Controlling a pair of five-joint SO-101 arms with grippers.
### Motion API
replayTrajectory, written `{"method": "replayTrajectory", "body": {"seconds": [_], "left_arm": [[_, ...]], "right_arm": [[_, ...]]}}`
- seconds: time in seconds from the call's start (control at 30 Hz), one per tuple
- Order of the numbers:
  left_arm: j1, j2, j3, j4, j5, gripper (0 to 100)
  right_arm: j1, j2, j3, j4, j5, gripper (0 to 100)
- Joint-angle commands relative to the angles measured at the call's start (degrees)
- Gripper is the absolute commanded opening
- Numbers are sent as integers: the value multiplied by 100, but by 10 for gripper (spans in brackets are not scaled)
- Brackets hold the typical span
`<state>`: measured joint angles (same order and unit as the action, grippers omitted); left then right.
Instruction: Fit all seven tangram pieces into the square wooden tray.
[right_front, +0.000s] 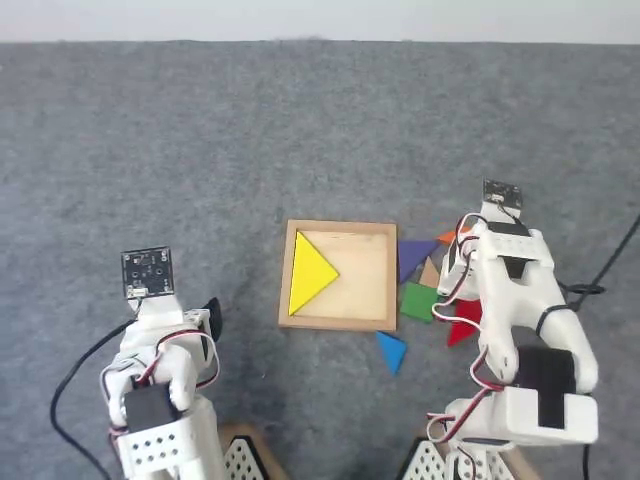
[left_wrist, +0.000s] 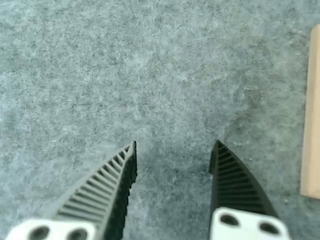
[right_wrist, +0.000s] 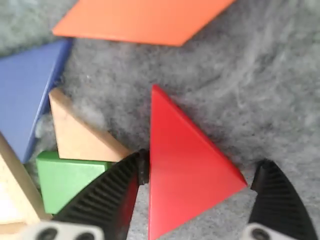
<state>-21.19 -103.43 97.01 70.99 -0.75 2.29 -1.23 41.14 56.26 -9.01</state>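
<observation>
While the left end effector (left_wrist: 175, 146) hangs with its fingers apart over bare grey tabletop (right_front: 200, 140) beside the wooden tray (right_front: 340, 227), the right end effector (right_wrist: 204, 162) sits low with its fingers spread on either side of the red triangle (right_wrist: 185, 170). One finger is against the triangle's edge, and nothing is clamped. Inside the tray a yellow triangle (right_front: 310, 272) lies flat against the wall on the left arm's side. On the tabletop along the tray's opposite side cluster a purple-blue triangle (right_front: 412, 256), an orange piece (right_front: 447, 236), a tan triangle (right_front: 430, 272) and a green square (right_front: 418, 301). A small blue triangle (right_front: 391, 350) lies apart, near the tray's front corner.
</observation>
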Motion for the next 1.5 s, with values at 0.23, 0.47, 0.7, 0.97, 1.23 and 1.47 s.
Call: {"method": "replayTrajectory", "body": {"seconds": [0.23,0.47,0.7,0.97,1.23,1.47], "left_arm": [[-26,-105,-57,26,-26,234],[-26,-105,-57,26,-26,234],[-26,-105,-57,26,-26,234],[-26,-105,-57,26,-26,234],[-26,-105,-57,26,-26,234],[-26,-105,-57,26,-26,234]], "right_arm": [[101,48,-158,-13,35,250],[110,13,-167,13,44,255],[251,-400,-229,409,35,257],[954,-1147,-220,954,-818,300],[470,-593,70,549,-1389,267],[497,-92,-97,479,-1653,267]]}}
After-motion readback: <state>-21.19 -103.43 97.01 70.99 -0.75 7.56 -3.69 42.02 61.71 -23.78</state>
